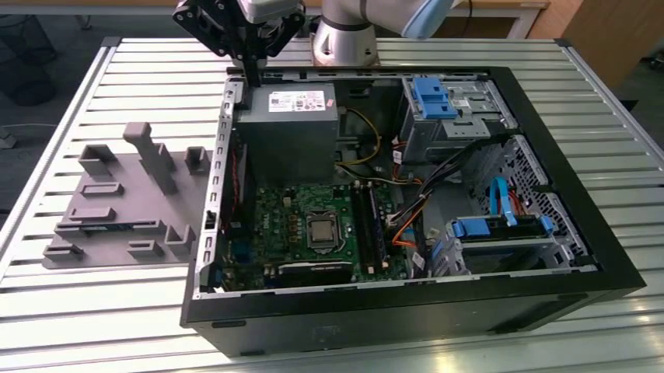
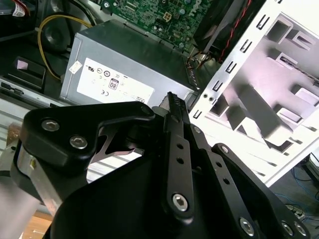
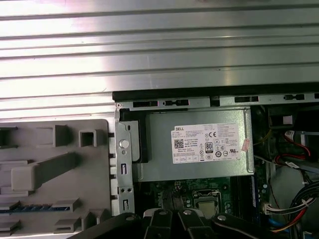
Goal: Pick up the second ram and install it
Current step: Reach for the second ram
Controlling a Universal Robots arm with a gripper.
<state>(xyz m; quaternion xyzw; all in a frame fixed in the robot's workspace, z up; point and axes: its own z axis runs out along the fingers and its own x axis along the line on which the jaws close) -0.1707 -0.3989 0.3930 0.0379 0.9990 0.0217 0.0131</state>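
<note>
Worktop: slatted metal worktop (image 1: 124, 78), slats running side to side.
Case: open black computer case (image 1: 623, 272) lying on its side, open face up. It covers the worktop from the middle toward the edge at the exterior view's right.
Inside the case: grey power supply (image 1: 285, 132) at the far end and green motherboard (image 1: 275, 225) at the near end. Blue drive brackets (image 1: 431, 97) and loose wiring sit along the side at the exterior view's right.
Slots: long black motherboard slots (image 1: 368, 225) just beside the processor socket (image 1: 323, 231). Cannot tell whether a stick sits in any of them.
Fixture: grey plastic fixture (image 1: 114, 179) with raised blocks, flat on the worktop. It sits just beside the case wall, toward the edge at the exterior view's left.
Second ram: the second ram (image 3: 32, 206) lies flat in a slot in the near part of the fixture. In the first wrist view it is a blue-green strip with a row of chips (in the exterior view, a thin dark line). It is well apart from the gripper.
Gripper: black gripper (image 1: 252, 80) hangs fingers-down over the far corner of the case. It is above the wall beside the power supply, near the worktop's far edge.
Gripper state: fingers (image 2: 172, 102) pressed together into one thin bar, holding nothing.
Arm: arm base (image 1: 343, 39) stands at the worktop's far edge, behind the case.
</note>
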